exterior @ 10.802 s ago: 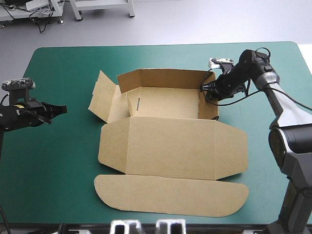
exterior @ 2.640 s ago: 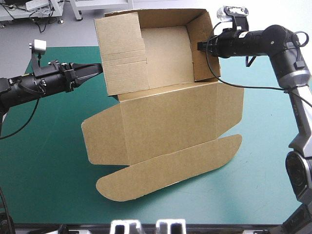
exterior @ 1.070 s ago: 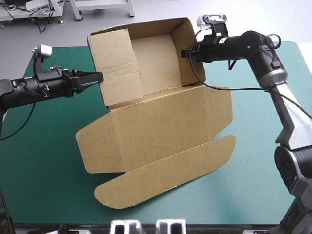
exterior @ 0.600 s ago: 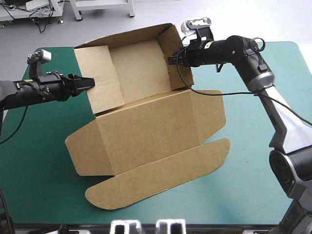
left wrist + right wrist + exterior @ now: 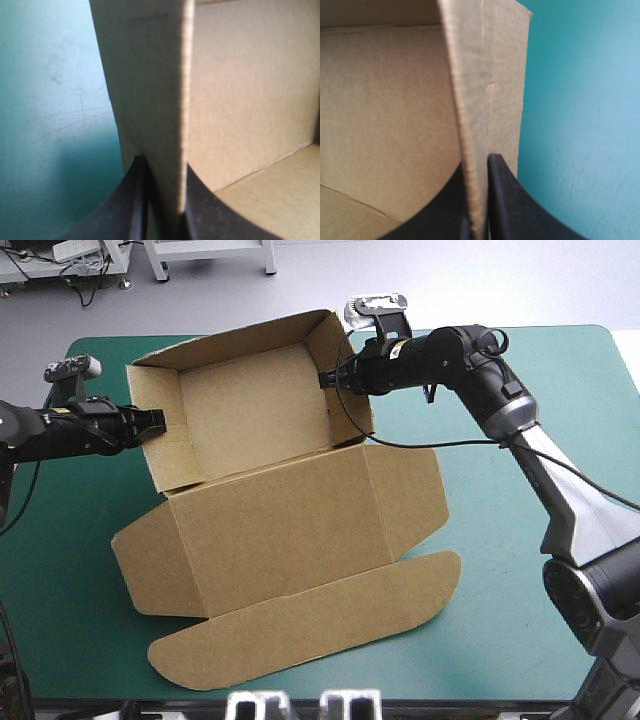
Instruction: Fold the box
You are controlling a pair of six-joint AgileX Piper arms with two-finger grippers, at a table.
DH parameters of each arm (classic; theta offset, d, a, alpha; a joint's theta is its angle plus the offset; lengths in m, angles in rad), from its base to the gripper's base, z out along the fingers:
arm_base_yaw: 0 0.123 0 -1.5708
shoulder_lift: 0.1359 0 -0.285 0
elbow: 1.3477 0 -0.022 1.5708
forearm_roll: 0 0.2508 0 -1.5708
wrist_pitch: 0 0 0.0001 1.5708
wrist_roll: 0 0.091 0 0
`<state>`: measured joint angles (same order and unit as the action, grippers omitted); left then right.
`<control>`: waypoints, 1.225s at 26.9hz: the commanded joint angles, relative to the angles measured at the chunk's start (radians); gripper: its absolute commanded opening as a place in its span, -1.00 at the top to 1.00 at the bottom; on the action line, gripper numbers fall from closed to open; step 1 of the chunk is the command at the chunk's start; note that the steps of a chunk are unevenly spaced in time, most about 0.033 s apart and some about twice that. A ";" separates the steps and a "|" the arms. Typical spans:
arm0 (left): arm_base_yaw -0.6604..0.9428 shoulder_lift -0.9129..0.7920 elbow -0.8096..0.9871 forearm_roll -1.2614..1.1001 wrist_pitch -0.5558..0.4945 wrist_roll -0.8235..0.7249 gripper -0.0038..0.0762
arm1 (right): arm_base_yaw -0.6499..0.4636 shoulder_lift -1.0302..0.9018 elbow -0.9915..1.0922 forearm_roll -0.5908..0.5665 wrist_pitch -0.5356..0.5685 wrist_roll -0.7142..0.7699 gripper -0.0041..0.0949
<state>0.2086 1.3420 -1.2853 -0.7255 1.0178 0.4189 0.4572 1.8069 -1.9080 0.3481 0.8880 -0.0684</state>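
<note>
Since just before, the brown box (image 5: 290,530) has swung toward the left of the frame and dropped lower. Its open tray sits upper centre-left, and its flat lid reaches the bottom over the teal-green worktop (image 5: 520,570). The left gripper (image 5: 158,420) is nearly closed, pinching the tray's left wall. The right gripper (image 5: 324,380) pinches the right wall likewise.

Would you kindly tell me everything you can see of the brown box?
The brown box is plain board: an open tray, walls raised, tipped up off the table. Its lid, side flaps and rounded tuck flap spread toward the near edge. The left hand pinches one end wall, the right hand the other.
</note>
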 commanded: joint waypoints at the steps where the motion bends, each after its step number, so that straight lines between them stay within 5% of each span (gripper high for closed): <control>1: -0.056 -0.033 -0.046 -0.112 -0.012 -0.011 0.93 | -0.002 -0.056 -0.030 -0.087 0.142 0.118 0.92; 6: -0.292 0.035 -0.111 0.127 -0.064 -0.220 0.93 | -0.004 -0.039 -0.027 -0.185 0.361 0.198 0.92; 17: -0.514 0.341 -0.285 0.453 -0.027 -0.482 0.93 | -0.004 0.104 -0.008 -0.151 0.352 0.217 0.92; 33: -0.524 0.566 -0.406 0.522 0.057 -0.434 0.92 | -0.005 0.223 -0.017 -0.187 0.189 0.119 0.86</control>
<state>-0.2884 1.9244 -1.6703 -0.1040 1.0996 -0.0776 0.4298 2.0674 -1.8956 0.0758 1.1650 0.1202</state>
